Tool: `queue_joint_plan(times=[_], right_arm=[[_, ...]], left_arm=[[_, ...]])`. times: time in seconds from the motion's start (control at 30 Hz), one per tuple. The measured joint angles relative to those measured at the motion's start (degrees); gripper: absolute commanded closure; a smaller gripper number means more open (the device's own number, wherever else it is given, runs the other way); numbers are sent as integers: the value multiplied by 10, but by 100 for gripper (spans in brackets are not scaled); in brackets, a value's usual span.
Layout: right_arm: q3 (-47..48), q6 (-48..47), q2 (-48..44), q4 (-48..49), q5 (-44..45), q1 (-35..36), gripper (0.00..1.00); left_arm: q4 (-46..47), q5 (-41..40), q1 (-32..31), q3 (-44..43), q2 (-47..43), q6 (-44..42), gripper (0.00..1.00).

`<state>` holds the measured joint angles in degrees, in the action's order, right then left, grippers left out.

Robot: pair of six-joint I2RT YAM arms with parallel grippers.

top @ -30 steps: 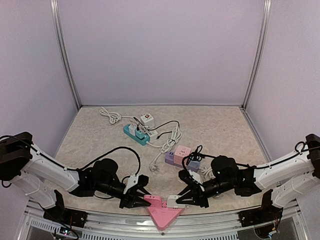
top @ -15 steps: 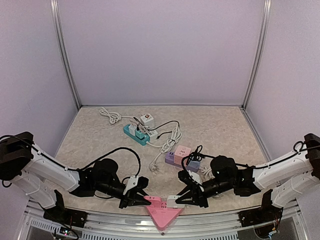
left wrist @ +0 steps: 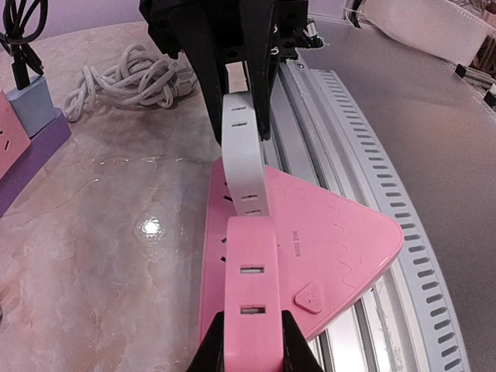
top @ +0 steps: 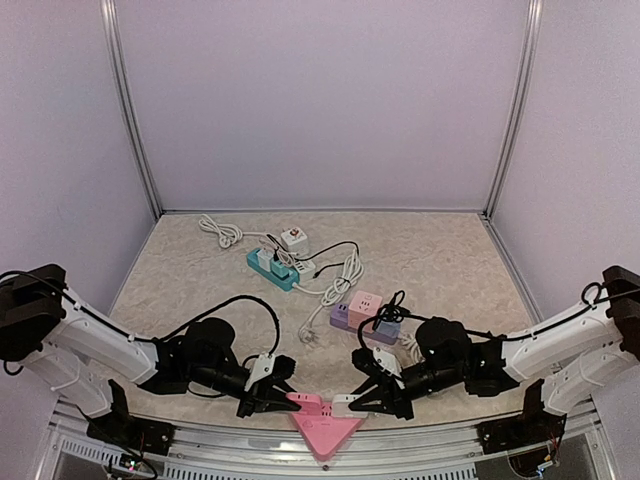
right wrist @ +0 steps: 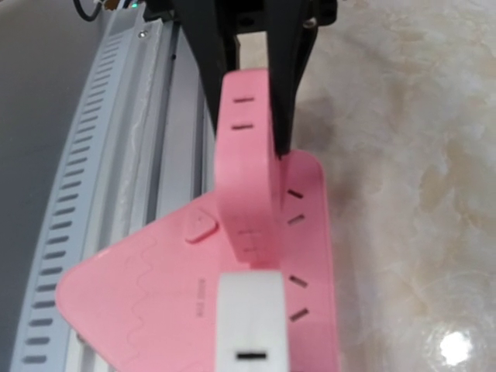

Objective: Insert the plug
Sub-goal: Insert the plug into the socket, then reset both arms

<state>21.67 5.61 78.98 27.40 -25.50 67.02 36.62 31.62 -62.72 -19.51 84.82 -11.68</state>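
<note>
Left gripper point(left wrist: 246, 345) pinches pink rectangular plastic plug point(left wrist: 249, 294), right gripper point(left wrist: 240, 124) pinches white rectangular plastic plug point(left wrist: 244, 170), both atop pink triangular socket block point(left wrist: 333, 232); seating unconfirmed, push-down probably remains.

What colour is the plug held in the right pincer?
White; the plug shows best in the left wrist view.
</note>
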Motion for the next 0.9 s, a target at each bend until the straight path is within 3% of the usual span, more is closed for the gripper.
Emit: queue_joint_plan(times=[0.3,0.33,0.4,0.57,0.63,0.67,0.77,0.9], right_arm=[[27,-15,35,-6,19,15,100],[27,-16,33,-6,23,17,95],[25,-17,28,-6,33,21,75],[13,-21,25,-42,66,38,18],[5,-22,22,-59,73,42,6],[5,-24,17,-70,77,43,1],[5,-23,-2,-93,84,43,0],[7,-21,-46,-120,100,43,0]], left_arm=[[-7,10,10,18,-22,-4,100],[-8,11,10,18,-23,-4,100],[-8,11,10,18,-23,-4,100],[-7,3,6,18,-23,-7,55],[-16,-2,-1,19,-21,-7,42],[-22,-3,-4,19,-21,-7,34],[-31,-10,-7,19,-21,-9,14],[-56,-23,-10,19,-32,-13,1]])
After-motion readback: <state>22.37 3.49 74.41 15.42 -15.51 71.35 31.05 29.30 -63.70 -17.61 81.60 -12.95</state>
